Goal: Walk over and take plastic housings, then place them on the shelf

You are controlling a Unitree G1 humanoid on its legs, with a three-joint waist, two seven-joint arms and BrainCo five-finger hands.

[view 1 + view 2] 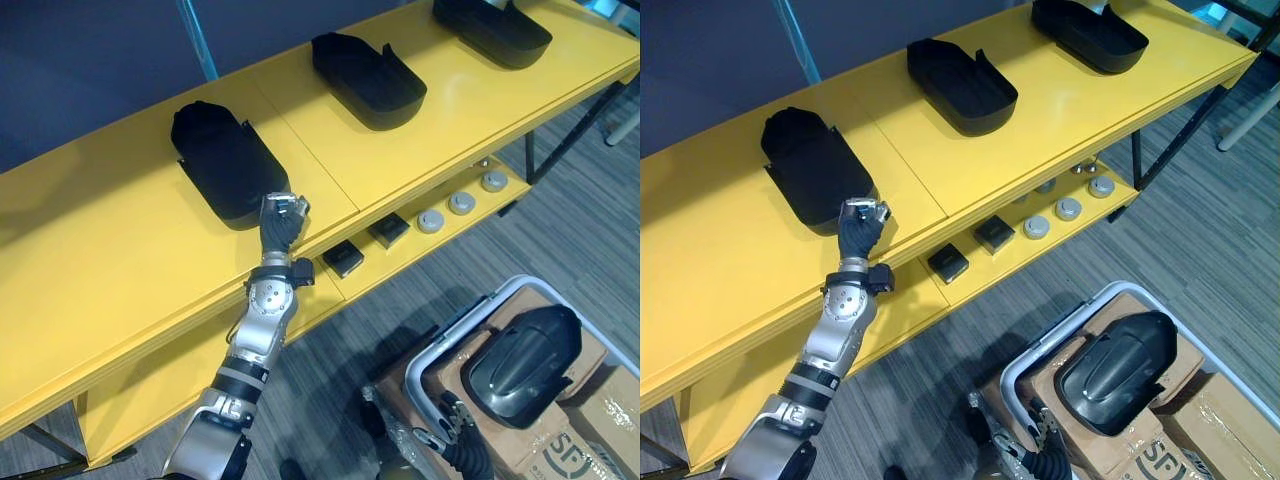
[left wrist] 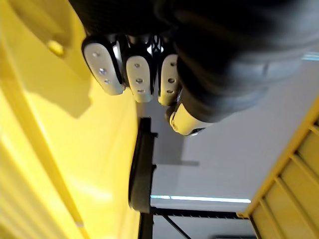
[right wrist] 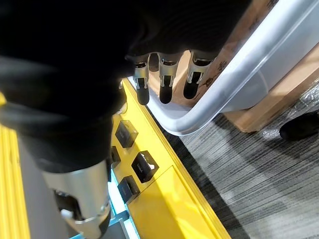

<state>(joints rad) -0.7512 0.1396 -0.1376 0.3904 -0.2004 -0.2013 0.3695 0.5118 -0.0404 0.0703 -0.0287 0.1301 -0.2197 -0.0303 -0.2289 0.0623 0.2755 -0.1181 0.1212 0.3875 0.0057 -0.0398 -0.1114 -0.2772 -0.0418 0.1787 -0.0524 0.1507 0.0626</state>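
Observation:
Three black plastic housings lie on the yellow shelf [image 1: 120,260]: a left one [image 1: 222,155], a middle one [image 1: 368,78] and a far right one [image 1: 490,28]. My left hand [image 1: 281,228] is at the near end of the left housing, which rests flat on the shelf top. Its fingers [image 2: 138,77] are curled into a fist, clear of the housing's rim. Another dark housing [image 1: 520,365] lies on cardboard boxes inside a white bin [image 1: 470,325] on the floor. My right hand [image 1: 447,425] hangs low beside the bin's rim [image 3: 239,79] with relaxed fingers [image 3: 167,82], holding nothing.
The lower shelf level holds small black boxes [image 1: 343,258] and round silver discs [image 1: 461,203]. Dark metal shelf legs [image 1: 575,135] stand at the right end. Grey carpet [image 1: 590,230] lies between the shelf and the bin.

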